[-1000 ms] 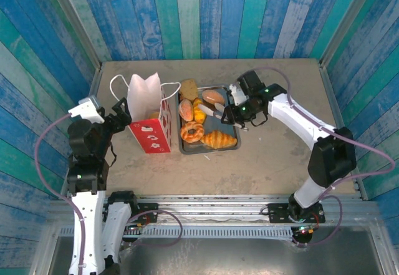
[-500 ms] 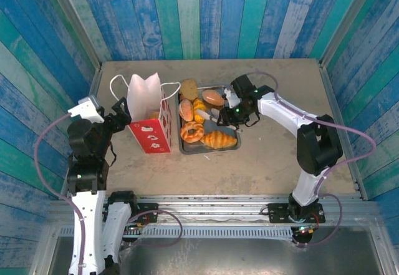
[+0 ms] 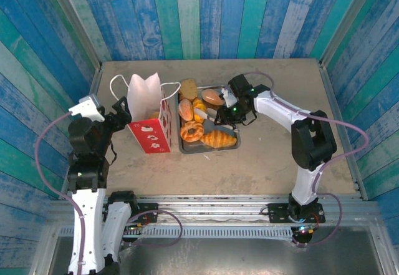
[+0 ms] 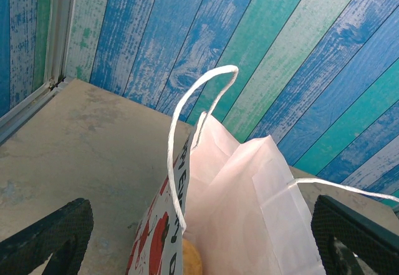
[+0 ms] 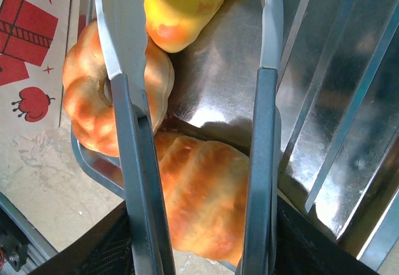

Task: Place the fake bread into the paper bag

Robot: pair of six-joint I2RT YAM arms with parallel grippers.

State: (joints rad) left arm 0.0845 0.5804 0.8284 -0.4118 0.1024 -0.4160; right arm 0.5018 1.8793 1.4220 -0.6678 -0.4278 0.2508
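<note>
The paper bag (image 3: pixel 149 118) stands upright left of the tray, white above and red below. My left gripper (image 3: pixel 123 115) is open at its left side. In the left wrist view the paper bag (image 4: pixel 249 200) sits between the two black fingertips (image 4: pixel 47 237), and one piece of fake bread (image 4: pixel 191 260) shows inside it. Several pieces of fake bread lie on the grey tray (image 3: pixel 229 127). My right gripper (image 3: pixel 209 114) hovers low over them, open. A yellow-orange piece (image 5: pixel 181 0) lies between its fingers (image 5: pixel 128 100), with a gap on the right side. The ring donut (image 5: pixel 87 94) and croissant (image 5: pixel 202 194) lie beside and below.
On the tray are also a brown slice (image 3: pixel 189 88), an oval bun (image 3: pixel 213 96) and a roll (image 3: pixel 186 109). The bag's cord handles (image 4: pixel 181 131) loop upward. Blue and green plank walls (image 3: pixel 199 13) close in the table on three sides.
My right gripper has moved left and lower over the tray, onto the yellow-orange piece, and its jaws have narrowed. The left arm and the bag have not moved.
</note>
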